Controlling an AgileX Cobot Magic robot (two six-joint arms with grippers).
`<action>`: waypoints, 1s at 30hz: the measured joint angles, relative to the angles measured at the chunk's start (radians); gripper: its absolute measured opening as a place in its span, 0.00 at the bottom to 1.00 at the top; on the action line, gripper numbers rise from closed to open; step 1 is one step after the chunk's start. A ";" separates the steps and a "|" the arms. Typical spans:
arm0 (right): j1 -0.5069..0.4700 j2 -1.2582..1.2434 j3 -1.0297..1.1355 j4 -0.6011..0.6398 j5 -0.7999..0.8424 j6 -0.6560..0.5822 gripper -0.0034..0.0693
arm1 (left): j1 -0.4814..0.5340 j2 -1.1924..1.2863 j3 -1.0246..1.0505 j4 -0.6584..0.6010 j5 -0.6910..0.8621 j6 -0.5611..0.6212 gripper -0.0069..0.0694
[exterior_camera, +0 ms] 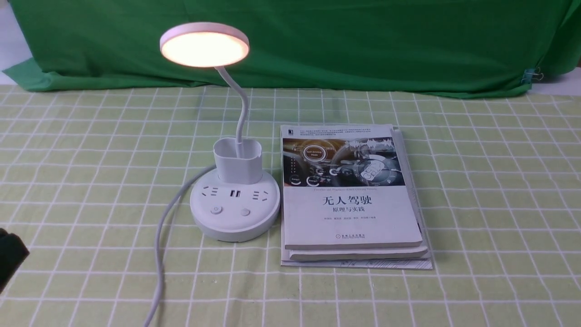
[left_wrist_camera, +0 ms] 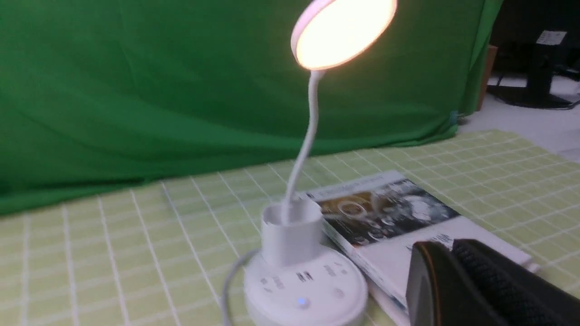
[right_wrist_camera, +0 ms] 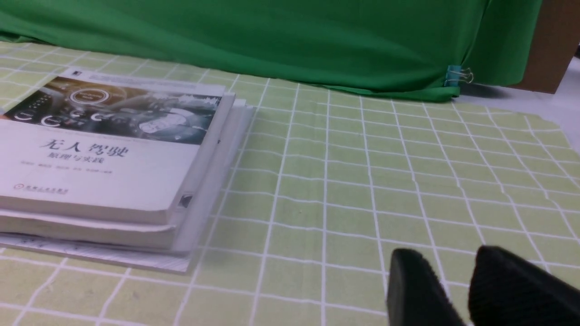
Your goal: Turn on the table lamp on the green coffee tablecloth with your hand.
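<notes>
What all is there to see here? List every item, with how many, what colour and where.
table lamp: one, white, lit, left of the books
cord: one, pale, left of the lamp base
books: a stack, mostly white, right of the lamp
tablecloth: one, yellow-green with white grid, underneath
backdrop cloth: one, dark green, behind
clip: one, blue, on the backdrop's right end
robot grippers: two, black; left, right

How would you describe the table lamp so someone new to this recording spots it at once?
On the checked pale green tablecloth, look just left of the stacked books. The white table lamp stands there on a round base with two buttons. Unlike the flat books, it rises on a thin bent neck to a glowing disc.
</notes>
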 joint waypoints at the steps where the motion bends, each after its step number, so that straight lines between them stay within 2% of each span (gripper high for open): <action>1: 0.000 0.000 0.000 0.000 0.000 0.000 0.38 | 0.055 -0.022 0.041 0.007 -0.040 0.045 0.14; 9: 0.000 0.000 0.000 0.000 0.001 0.000 0.38 | 0.367 -0.082 0.281 -0.005 -0.088 0.099 0.15; 13: 0.000 0.000 0.000 0.000 0.000 0.000 0.38 | 0.443 -0.083 0.312 -0.044 -0.063 0.086 0.15; 30: 0.000 0.000 0.000 0.000 0.000 0.000 0.38 | 0.456 -0.084 0.312 -0.052 -0.069 0.073 0.18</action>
